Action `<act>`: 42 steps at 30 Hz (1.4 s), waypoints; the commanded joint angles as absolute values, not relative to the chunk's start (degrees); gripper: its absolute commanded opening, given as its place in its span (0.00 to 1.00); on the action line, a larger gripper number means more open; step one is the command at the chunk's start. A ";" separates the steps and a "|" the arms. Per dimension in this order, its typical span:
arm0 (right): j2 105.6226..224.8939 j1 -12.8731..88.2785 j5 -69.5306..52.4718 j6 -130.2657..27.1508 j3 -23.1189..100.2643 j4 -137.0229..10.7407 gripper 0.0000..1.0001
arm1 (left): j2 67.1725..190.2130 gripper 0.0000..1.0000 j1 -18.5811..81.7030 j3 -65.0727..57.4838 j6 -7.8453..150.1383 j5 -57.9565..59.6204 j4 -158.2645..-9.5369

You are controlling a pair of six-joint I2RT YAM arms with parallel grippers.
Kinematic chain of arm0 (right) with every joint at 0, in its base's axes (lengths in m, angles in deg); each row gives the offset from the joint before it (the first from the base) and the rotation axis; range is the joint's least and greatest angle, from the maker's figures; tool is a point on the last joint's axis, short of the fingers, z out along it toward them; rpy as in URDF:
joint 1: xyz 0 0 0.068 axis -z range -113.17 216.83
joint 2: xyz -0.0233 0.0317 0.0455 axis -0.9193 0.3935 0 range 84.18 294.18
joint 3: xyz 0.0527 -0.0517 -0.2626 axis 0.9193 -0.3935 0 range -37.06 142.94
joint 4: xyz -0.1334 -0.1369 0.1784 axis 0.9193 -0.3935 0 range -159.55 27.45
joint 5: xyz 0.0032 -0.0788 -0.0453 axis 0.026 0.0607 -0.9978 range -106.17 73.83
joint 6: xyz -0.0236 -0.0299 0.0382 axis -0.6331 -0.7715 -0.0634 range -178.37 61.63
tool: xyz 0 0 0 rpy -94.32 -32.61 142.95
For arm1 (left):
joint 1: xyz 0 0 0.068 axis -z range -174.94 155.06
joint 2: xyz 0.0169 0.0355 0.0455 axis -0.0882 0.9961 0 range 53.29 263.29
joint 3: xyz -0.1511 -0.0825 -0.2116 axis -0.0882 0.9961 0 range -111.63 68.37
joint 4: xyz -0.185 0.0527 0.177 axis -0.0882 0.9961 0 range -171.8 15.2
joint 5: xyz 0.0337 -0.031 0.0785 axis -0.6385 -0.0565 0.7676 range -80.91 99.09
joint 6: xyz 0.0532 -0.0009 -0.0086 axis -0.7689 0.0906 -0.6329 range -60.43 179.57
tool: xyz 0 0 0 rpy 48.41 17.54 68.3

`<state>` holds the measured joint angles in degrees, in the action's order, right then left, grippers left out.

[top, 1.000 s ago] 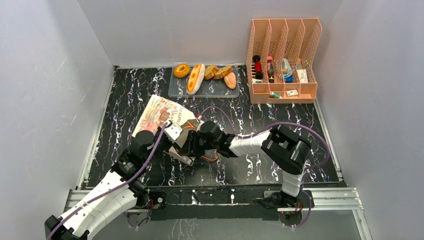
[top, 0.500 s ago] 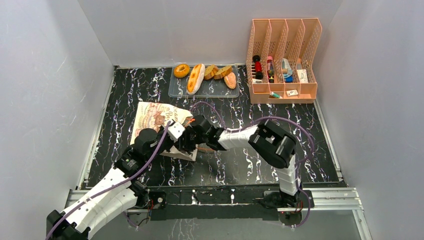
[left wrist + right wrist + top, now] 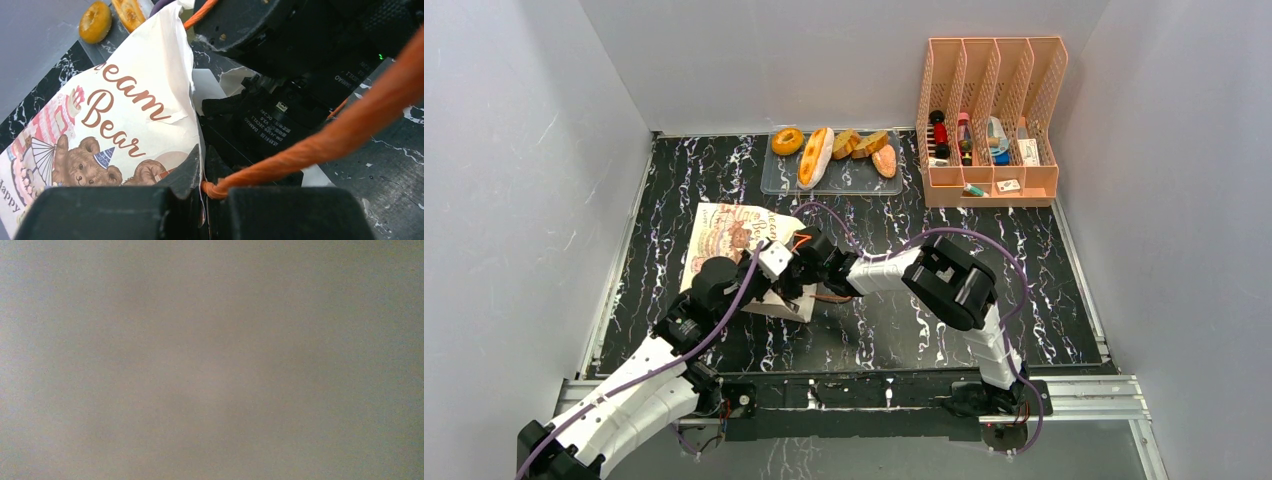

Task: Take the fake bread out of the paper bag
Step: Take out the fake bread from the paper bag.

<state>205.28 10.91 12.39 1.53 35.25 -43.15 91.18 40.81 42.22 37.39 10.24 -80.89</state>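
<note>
My left fingers (image 3: 182, 175) pinch the rim and thin orange cord handle (image 3: 310, 145) of the cream-tan, bear-printed paper bag (image 3: 125, 115). The right fingers sit hidden at its mouth and their camera shows only blank tan, so I cannot tell their state. Groping blind, I could tear the paper or yank it from the pinch, while the golden-brown toy bread (image 3: 816, 155) I can see lies in the clear plastic tray (image 3: 774, 182), well apart.

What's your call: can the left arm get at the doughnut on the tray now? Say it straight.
Probably not yet. The left gripper is shut on the paper bag at its orange cord, so it must let go first; the doughnut lies uncovered on the tray.
</note>
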 commanded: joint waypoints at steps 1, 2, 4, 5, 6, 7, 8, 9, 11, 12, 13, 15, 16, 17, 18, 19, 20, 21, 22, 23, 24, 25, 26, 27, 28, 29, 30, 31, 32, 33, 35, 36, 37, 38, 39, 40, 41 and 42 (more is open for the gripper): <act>204.25 10.19 13.73 1.97 35.60 -39.24 0.00 | 89.52 0.00 41.55 42.57 38.02 13.19 -86.50; 203.16 10.45 13.24 1.72 34.60 -39.25 0.00 | 89.38 0.00 41.55 42.46 38.28 15.78 -86.42; 201.18 10.65 12.31 0.93 32.73 -39.65 0.00 | 88.61 0.00 41.56 42.55 38.85 21.15 -86.96; 200.19 10.71 11.55 0.47 31.64 -40.00 0.00 | 88.21 0.00 41.54 42.59 39.17 23.41 -87.21; 199.10 10.75 10.76 0.17 30.52 -40.15 0.00 | 87.91 0.00 41.54 42.50 39.36 25.21 -87.26; 198.10 10.75 9.97 -0.03 29.39 -40.22 0.00 | 87.88 0.00 41.56 42.34 39.43 26.69 -87.13; 197.08 10.92 9.41 -0.16 28.20 -40.23 0.00 | 87.94 0.00 41.56 42.12 39.56 28.04 -86.81; 196.05 10.93 8.84 -0.31 27.18 -40.35 0.00 | 88.33 0.00 41.57 41.78 39.87 29.02 -86.20; 194.05 11.17 7.63 -0.58 25.15 -40.62 0.00 | 88.92 0.00 41.54 41.26 40.59 31.54 -85.55; 192.98 11.31 7.31 -0.74 24.26 -40.69 0.00 | 89.15 0.00 41.58 41.01 41.07 32.49 -85.20; 191.85 11.33 6.74 -1.07 23.49 -41.00 0.00 | 89.29 0.00 41.56 40.84 41.26 33.14 -84.95; 189.50 11.46 5.20 -2.36 22.39 -42.68 0.00 | 89.91 0.00 41.56 40.46 41.34 34.16 -84.24; 188.19 11.46 4.51 -2.99 21.91 -43.51 0.00 | 90.40 0.00 41.54 40.21 41.27 34.75 -83.79; 186.94 11.55 3.54 -3.48 21.21 -44.27 0.00 | 90.85 0.00 41.54 40.09 41.28 35.43 -83.54; 185.72 11.67 2.84 -3.90 20.62 -44.91 0.00 | 91.24 0.00 41.54 39.99 41.27 35.75 -83.14; 184.61 11.76 2.06 -4.40 20.10 -45.48 0.00 | 91.47 0.00 41.54 39.98 41.39 35.84 -82.89; 183.46 11.87 1.32 -4.60 19.49 -45.86 0.00 | 91.40 0.00 41.54 39.95 41.54 35.78 -82.92; 181.95 12.02 0.98 -4.73 18.94 -46.19 0.00 | 91.21 0.00 41.54 40.17 41.69 35.92 -83.30; 181.03 12.25 0.85 -4.94 18.51 -46.64 0.00 | 91.10 0.00 41.58 40.37 41.72 36.40 -83.56; 180.09 12.44 0.48 -5.25 18.11 -47.30 0.00 | 91.07 0.00 41.54 40.49 41.68 36.96 -83.63; 179.23 12.55 0.17 -5.55 17.67 -47.90 0.00 | 91.14 0.00 41.54 40.40 41.49 37.44 -83.58; 178.34 12.70 -0.15 -5.81 17.09 -48.43 0.00 | 91.23 0.00 41.60 40.30 41.28 37.67 -83.35; 176.99 12.78 -0.62 -6.04 16.39 -48.91 0.00 | 91.21 0.00 41.54 40.28 41.22 37.88 -83.03; 176.01 12.90 -1.14 -6.19 15.71 -49.11 0.00 | 91.05 0.00 41.54 40.42 41.27 38.27 -82.95; 175.02 13.09 -1.55 -6.29 15.16 -49.45 0.00 | 90.81 0.00 41.54 40.59 41.28 38.61 -82.94; 174.14 13.31 -1.76 -6.46 14.62 -49.90 0.00 | 90.45 0.00 41.57 40.86 41.26 38.93 -83.02; 173.37 13.59 -1.95 -6.63 14.14 -50.42 0.00 | 90.20 0.00 41.55 41.02 41.28 39.28 -83.15; 172.52 13.91 -2.08 -6.71 13.58 -50.83 0.00 | 90.12 0.00 41.54 41.22 41.36 39.84 -83.38; 171.53 14.18 -2.10 -6.81 12.93 -51.12 0.00 | 90.22 0.00 41.54 41.23 41.37 40.40 -83.46; 170.56 14.37 -2.09 -6.93 12.20 -51.54 0.00 | 90.47 0.00 41.58 41.08 41.45 40.99 -83.47; 168.02 14.76 -2.50 -7.23 10.50 -52.75 0.00 | 91.22 0.00 41.55 40.66 41.74 42.18 -83.49; 166.66 14.86 -3.01 -7.46 9.93 -53.30 0.00 | 91.71 0.00 41.54 40.50 41.93 42.97 -83.54; 165.25 14.88 -3.72 -7.84 9.73 -54.41 0.00 | 92.29 0.00 41.54 40.21 42.21 43.65 -83.53; 163.90 14.89 -4.63 -8.55 9.81 -55.94 0.00 | 92.90 0.00 41.54 39.92 42.69 44.52 -83.17; 162.35 14.89 -5.72 -9.10 9.97 -57.64 0.00 | 93.41 0.00 41.55 39.36 43.22 45.51 -82.68; 160.83 14.90 -6.77 -9.30 10.08 -59.13 0.00 | 93.83 0.00 41.54 38.96 43.70 46.37 -82.38; 159.36 14.94 -8.02 -9.33 10.29 -60.51 0.00 | 94.23 0.00 41.54 38.52 44.08 47.06 -81.97; 157.93 14.95 -9.39 -10.97 10.55 -62.12 0.00 | 94.55 0.00 41.54 38.20 44.30 47.77 -81.63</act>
